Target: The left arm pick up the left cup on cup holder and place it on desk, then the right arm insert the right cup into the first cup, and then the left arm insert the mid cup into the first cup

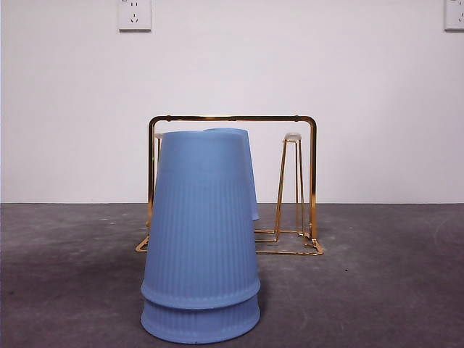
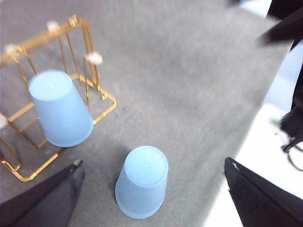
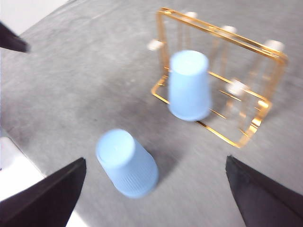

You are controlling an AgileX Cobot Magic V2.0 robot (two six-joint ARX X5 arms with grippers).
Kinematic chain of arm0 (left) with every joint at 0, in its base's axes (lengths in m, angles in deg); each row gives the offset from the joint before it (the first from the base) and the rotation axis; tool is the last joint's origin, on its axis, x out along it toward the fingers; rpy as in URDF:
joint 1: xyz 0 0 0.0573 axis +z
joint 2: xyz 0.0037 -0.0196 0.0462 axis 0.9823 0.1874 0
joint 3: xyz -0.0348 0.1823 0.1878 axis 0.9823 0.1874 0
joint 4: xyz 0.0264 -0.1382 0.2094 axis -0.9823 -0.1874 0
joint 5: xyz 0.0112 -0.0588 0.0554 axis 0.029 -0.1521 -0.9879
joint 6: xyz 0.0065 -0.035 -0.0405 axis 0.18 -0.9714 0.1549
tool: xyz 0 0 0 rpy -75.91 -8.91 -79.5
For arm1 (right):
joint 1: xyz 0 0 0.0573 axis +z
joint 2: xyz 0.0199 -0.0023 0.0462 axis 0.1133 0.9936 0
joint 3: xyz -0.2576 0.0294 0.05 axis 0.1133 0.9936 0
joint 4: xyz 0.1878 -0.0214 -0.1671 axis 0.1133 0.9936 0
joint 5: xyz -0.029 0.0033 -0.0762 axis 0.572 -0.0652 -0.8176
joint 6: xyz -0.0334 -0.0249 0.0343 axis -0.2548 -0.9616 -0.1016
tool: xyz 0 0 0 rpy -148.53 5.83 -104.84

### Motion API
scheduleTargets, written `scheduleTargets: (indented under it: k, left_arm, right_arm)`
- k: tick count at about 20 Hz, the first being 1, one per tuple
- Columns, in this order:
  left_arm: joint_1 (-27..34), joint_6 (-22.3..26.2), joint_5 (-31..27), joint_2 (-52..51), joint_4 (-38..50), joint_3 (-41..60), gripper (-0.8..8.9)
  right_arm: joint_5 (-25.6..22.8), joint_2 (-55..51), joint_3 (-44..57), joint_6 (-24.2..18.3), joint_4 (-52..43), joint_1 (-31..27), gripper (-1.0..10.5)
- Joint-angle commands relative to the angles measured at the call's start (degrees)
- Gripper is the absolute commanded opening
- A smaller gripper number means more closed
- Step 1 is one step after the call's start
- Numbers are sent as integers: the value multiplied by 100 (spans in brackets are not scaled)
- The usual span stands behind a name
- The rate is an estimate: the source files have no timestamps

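Two blue ribbed cups stand upside down, stacked one over the other (image 1: pixel 201 239), on the dark grey desk (image 1: pixel 377 290) in front of the gold wire cup holder (image 1: pixel 232 118). One more blue cup (image 1: pixel 245 148) hangs upside down on the holder's middle peg, partly hidden behind the stack. The right peg (image 1: pixel 291 138) is bare. In the left wrist view my left gripper (image 2: pixel 154 163) is open, high above the stack (image 2: pixel 142 182), with the holder's cup (image 2: pixel 60 109) beside it. My right gripper (image 3: pixel 156 160) is open, high above the stack (image 3: pixel 127 163) and the holder's cup (image 3: pixel 189 85).
A white wall with two sockets (image 1: pixel 135 14) stands behind the desk. The desk's edge and a white floor strip (image 2: pixel 279 142) show in the left wrist view, with dark parts of the other arm (image 2: pixel 284 28) nearby.
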State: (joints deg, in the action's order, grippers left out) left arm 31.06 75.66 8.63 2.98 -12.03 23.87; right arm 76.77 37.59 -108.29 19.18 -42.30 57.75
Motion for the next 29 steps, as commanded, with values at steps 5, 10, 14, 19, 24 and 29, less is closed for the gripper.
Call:
scheduleTargets:
  k: [5, 10, 14, 19, 24, 29]
  left_arm:
    - [-63, -509, 7, -396, -326, -138, 469]
    - [-63, -671, 9, -420, -426, -138, 469]
    - [-63, -669, 7, -420, -426, -138, 469]
    - [-63, -708, 7, -420, -426, -138, 469]
    - [-63, -793, 7, -420, -424, -138, 469]
    - [-63, -796, 7, -420, -424, -138, 469]
  right_arm:
    - [22, 1095, -50, -682, -977, 35, 458]
    - [227, 2041, -52, -1001, -1941, -232, 458]
    - [531, 2677, -55, -1040, -2863, -656, 458]
    - [1246, 3390, -190, -1043, -3318, -1224, 458]
    - [1552, 4079, -688, -1084, -3244, -1458, 458]
    - [1567, 4588, -1008, -1196, -3014, -1458, 458]
